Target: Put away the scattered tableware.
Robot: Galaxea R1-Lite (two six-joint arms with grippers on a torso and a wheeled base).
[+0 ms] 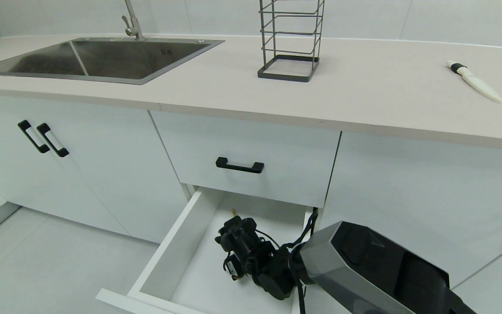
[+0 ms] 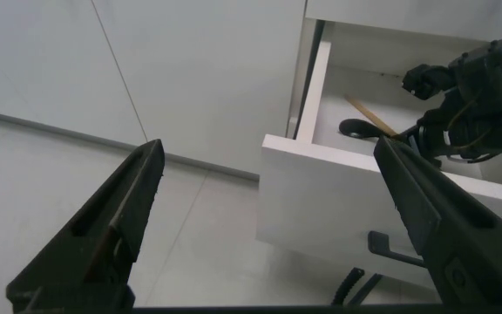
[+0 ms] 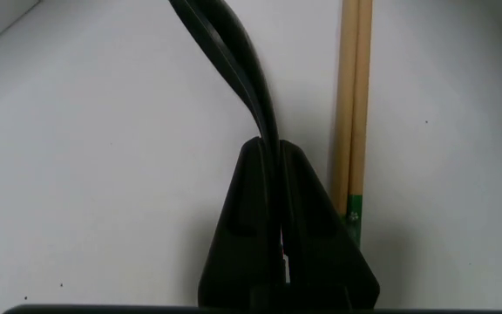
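Observation:
The lower drawer (image 1: 170, 255) stands pulled out under the counter. My right gripper (image 1: 230, 233) is down inside it, shut on the thin curved handle of a black utensil (image 3: 234, 65). A pair of wooden chopsticks (image 3: 356, 105) lies flat on the white drawer floor right beside that handle. In the left wrist view the chopsticks (image 2: 373, 118) and a dark rounded end of the utensil (image 2: 353, 128) show in the drawer next to my right gripper (image 2: 421, 80). My left gripper (image 2: 267, 153) hangs open and holds nothing, out to the left of the drawer above the floor. A white knife (image 1: 473, 80) with a black band lies on the counter's far right.
A dark wire rack (image 1: 290, 39) stands on the counter at the back centre, and a steel sink (image 1: 103, 56) with a tap is at the left. A shut upper drawer with a black handle (image 1: 239, 165) sits just above the pulled-out one. White cabinet doors flank both sides.

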